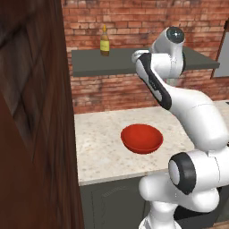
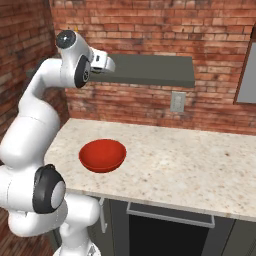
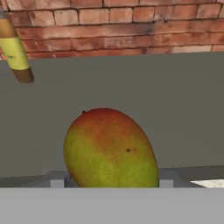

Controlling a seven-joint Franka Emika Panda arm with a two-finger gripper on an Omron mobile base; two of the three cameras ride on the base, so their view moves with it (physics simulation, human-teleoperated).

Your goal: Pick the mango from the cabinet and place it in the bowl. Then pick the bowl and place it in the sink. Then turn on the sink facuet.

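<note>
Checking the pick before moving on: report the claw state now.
Claw: closed on the mango, one finger each side, lifted off the cabinet shelf.

Shelf and desk, what's on each

Grey cabinet shelf (image 1: pixel 120 62): yellow bottle (image 1: pixel 104 42) upright at left, mango (image 3: pixel 111 148) lifted off it. Speckled desk (image 2: pixel 180 165): red bowl (image 2: pixel 102 155).
</note>
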